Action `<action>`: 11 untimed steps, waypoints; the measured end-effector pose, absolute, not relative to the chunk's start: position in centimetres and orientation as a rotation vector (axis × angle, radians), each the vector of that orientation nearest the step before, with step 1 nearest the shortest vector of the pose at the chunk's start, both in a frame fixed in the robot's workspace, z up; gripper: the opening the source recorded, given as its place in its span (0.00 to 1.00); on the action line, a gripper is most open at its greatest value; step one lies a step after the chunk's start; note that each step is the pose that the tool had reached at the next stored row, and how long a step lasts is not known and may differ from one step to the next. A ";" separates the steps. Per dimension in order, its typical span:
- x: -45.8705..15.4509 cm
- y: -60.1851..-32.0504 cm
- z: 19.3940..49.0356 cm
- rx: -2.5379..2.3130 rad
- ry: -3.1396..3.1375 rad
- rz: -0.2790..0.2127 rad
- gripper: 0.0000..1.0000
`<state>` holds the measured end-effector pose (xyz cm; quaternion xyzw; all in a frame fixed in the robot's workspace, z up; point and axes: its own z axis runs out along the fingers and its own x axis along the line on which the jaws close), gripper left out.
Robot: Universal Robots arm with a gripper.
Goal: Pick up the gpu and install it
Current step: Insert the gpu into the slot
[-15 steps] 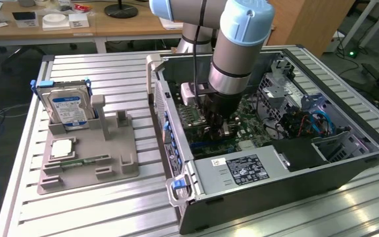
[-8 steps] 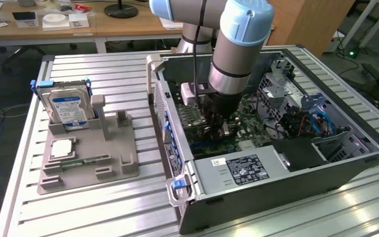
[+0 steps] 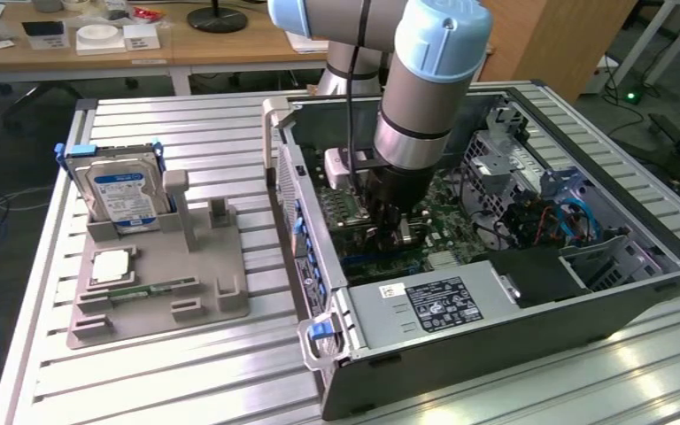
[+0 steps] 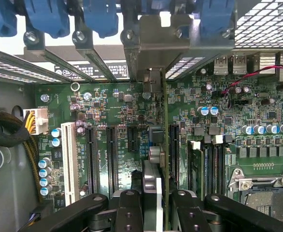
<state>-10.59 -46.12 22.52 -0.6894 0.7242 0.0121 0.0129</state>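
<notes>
Pincer (image 4: 151,203) status: my fingers (image 4: 128,212) are drawn in narrow and clamped on the gpu (image 4: 157,145), one finger on each flat face, the card standing on edge between them.

Landmark for all positions: the motherboard (image 4: 132,111) inside the open computer case (image 3: 623,292).

1. Position of the gpu. It hangs straight under my pincer, inside the case, directly over the motherboard. In the exterior view my arm (image 3: 428,80) reaches down into the case over the same board.
2. Long axis. The card's long edge runs along the motherboard, parallel to the black expansion slots (image 4: 110,159). Its silver bracket (image 4: 153,77) points at the row of blue clips (image 4: 100,19) at the rear edge of the board.
3. Critical relation. The card's lower edge sits between two black slots, just beside the one nearer the empty processor socket (image 4: 264,193). I cannot tell whether its contacts have entered a slot; I judge them close to the board and not fully seated.

Hard drive (image 3: 121,190) remains in the grey holder (image 3: 157,283), well apart from the motherboard, outside the case.
</notes>
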 end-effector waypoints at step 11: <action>-10.6 -46.1 21.8 -2.150 2.258 0.038 0.28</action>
